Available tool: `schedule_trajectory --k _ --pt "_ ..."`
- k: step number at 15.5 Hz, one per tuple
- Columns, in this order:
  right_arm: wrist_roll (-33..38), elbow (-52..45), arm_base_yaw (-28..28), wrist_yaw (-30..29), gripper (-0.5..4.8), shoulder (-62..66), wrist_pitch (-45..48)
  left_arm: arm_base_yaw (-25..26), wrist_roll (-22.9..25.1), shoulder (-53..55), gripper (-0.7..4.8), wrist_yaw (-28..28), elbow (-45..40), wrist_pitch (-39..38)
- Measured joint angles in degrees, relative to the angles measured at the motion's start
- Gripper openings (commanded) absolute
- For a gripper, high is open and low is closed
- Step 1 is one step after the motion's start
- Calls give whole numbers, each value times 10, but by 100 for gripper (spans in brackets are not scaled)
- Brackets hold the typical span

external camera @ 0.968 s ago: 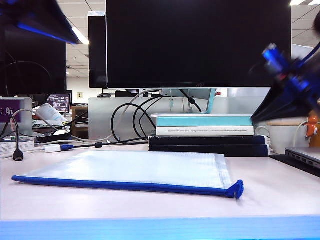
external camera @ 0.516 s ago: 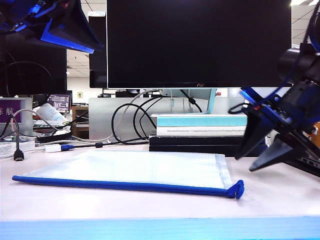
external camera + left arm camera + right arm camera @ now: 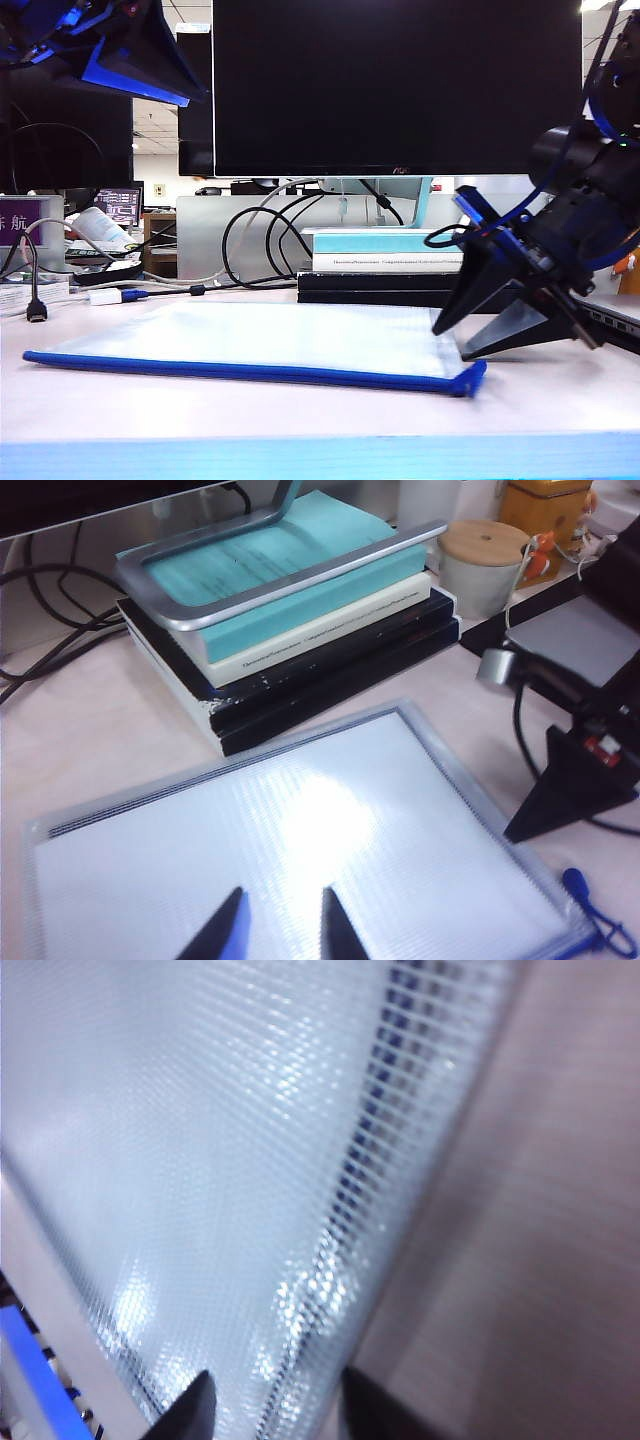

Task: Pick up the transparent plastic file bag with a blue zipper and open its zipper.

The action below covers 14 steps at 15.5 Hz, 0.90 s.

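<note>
A purple sign [image 3: 20,218] at the left edge of the exterior view bore white Chinese characters, of which "航" could be read. The white spine of a book [image 3: 390,262] in the stack under the monitor carried one line of small dark print, too fine to make out. A small logo on the monitor's lower bezel [image 3: 398,171] was likewise too small to read.
</note>
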Motion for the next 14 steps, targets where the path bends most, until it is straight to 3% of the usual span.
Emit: schedule_trajectory --k 1,5,7,10,13,14 --pt "1 -1 14 -2 -13 2 12 0 0 0 102 0 0 0" --pt "20 -7 38 26 -1 9 70 0 0 0 109 0 0 0" --pt "77 -8 36 -6 -2 12 120 0 6 0 470 0 0 0" --pt "126 34 38 -68 -2 -5 139 0 37 0 479 12 0 0" --pt "151 85 37 -101 -2 -36 147 -5 31 -1 479 21 0 -3" --pt "158 104 37 -104 -2 -48 147 -17 6 -6 479 38 0 -6"
